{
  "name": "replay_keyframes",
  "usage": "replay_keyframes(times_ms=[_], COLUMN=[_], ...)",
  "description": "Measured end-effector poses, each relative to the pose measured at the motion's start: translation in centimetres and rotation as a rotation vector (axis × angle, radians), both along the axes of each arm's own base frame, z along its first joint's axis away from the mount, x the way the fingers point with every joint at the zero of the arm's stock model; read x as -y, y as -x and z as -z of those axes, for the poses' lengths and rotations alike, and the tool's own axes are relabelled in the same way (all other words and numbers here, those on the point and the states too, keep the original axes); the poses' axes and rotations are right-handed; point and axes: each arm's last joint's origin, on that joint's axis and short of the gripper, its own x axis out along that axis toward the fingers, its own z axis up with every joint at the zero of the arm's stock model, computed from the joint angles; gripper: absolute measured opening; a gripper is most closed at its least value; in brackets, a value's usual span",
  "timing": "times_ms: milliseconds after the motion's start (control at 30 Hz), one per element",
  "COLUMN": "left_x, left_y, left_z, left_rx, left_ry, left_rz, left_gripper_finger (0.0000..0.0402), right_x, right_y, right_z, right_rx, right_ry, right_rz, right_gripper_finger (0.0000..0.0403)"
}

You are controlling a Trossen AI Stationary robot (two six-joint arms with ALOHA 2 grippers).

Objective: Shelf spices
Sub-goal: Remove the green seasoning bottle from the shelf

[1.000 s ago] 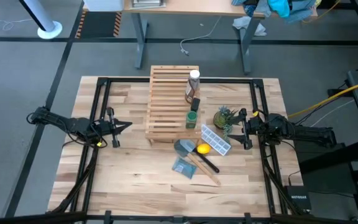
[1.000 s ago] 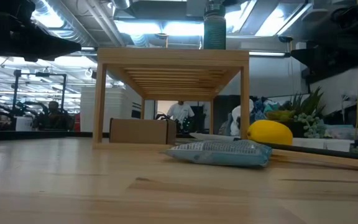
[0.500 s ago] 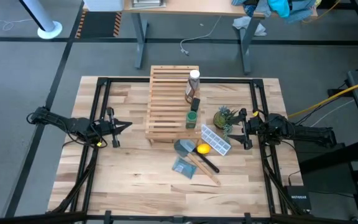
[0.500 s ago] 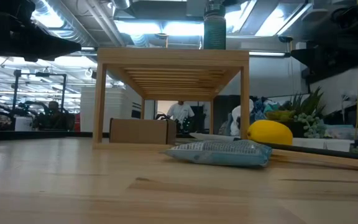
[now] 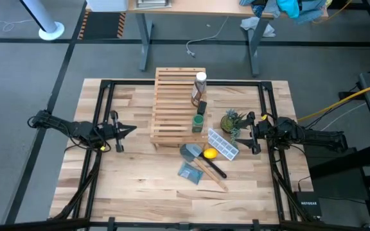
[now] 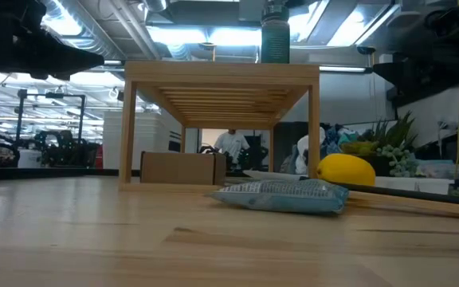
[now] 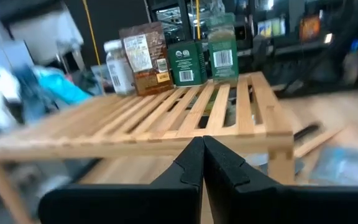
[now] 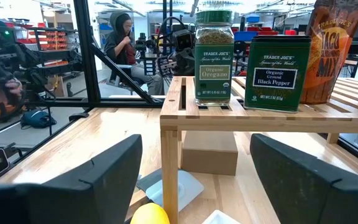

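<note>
The left gripper (image 5: 126,130), fingers pressed together, is held over bare tabletop (image 5: 133,173) left of the shelf (image 5: 175,106). Along the shelf's right edge the white-capped bottle (image 5: 200,79), orange-brown packet (image 5: 196,94), black box (image 5: 202,107) and green-lidded jar (image 5: 199,121) are lined up upright. The right gripper (image 5: 241,132), fingers spread, is parked beside a plant (image 5: 231,120).

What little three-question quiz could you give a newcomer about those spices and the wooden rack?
1. True or false: all four spices stand on the shelf.
2. Which spice stands at the shelf's corner, nearest the right gripper? A) oregano jar B) white-capped bottle C) pepper box
3. Fill in: the left gripper has its jaws ____.

Key: 1 true; 2 A; 3 shut.
</note>
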Motion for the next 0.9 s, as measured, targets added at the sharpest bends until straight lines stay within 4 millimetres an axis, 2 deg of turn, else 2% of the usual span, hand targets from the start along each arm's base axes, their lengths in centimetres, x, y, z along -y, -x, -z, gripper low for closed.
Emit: replay_keyframes(times_ms=[133, 233, 533, 767, 900], left_x=[0.0, 0.0, -0.1, -0.1, -0.3], left_y=[0.0, 0.1, 0.2, 0.2, 0.2], left_z=[-0.3, -0.9, -1.3, -1.2, -0.9], left_rx=[0.107, 0.196, 0.280, 0.257, 0.248], left_ry=[0.279, 0.395, 0.548, 0.482, 0.491], left_rz=[0.017, 0.033, 0.057, 0.017, -0.066], left_gripper_finger=[0.0001, 0.0001, 0.0001, 0.0001, 0.0001], right_x=[0.0, 0.0, 0.0, 0.0, 0.0], right_y=[0.0, 0.0, 0.0, 0.0, 0.0], right_z=[0.0, 0.0, 0.0, 0.0, 0.0], right_rx=[0.000, 0.000, 0.002, 0.002, 0.003], right_ry=[0.000, 0.000, -0.001, -0.001, -0.001], right_rz=[0.000, 0.000, -0.001, -0.001, -0.001], right_gripper_finger=[0.0307, 0.0307, 0.0307, 0.0307, 0.0307])
